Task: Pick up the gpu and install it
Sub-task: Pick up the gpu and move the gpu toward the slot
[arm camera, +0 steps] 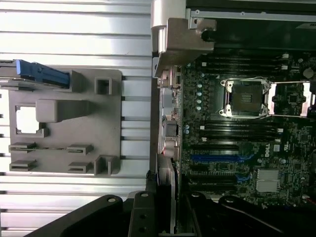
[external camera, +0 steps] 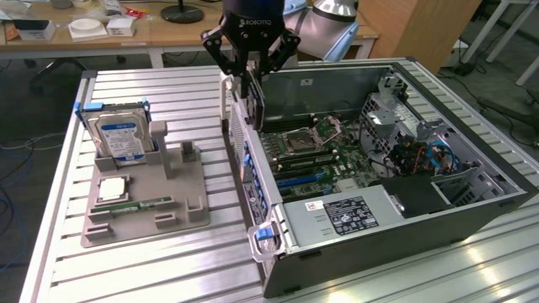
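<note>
Jaws narrow, clamped on gpu (external camera: pixel 254 104); card hangs straight down below them, over left wall of case (external camera: pixel 471 211); blue motherboard slots (external camera: pixel 296 181) lie lower, nearer.

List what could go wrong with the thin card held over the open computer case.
The black gripper grips the gpu, a thin dark card with silver bracket, by its top edge: it could tilt or slip. It hangs close to a wall of the black computer case, so the bracket may catch there. The blue slots lie deeper; misalignment could jam it.
</note>
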Available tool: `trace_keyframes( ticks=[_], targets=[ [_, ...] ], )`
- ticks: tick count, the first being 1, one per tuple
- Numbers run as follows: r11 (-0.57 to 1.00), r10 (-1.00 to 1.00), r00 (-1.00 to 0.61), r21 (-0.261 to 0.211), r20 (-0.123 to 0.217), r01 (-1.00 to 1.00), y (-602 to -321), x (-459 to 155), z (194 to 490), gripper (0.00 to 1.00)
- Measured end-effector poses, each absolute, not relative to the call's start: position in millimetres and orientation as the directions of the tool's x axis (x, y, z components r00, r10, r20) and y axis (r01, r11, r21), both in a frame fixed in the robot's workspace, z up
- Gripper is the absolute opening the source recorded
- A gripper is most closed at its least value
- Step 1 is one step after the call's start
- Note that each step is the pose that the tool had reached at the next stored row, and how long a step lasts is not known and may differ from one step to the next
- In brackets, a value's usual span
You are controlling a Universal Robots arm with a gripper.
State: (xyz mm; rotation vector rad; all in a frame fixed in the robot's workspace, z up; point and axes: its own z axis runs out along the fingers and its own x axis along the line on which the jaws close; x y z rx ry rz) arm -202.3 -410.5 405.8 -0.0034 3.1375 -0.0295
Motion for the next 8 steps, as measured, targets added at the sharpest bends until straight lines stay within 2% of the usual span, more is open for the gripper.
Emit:
trace_keyframes(
  ticks=[8],
  targets=[
    [1.0, -0.002, -1.0, -0.017, -0.004, -0.002, -410.5, -193.4, 404.5, 0.27]
  ],
)
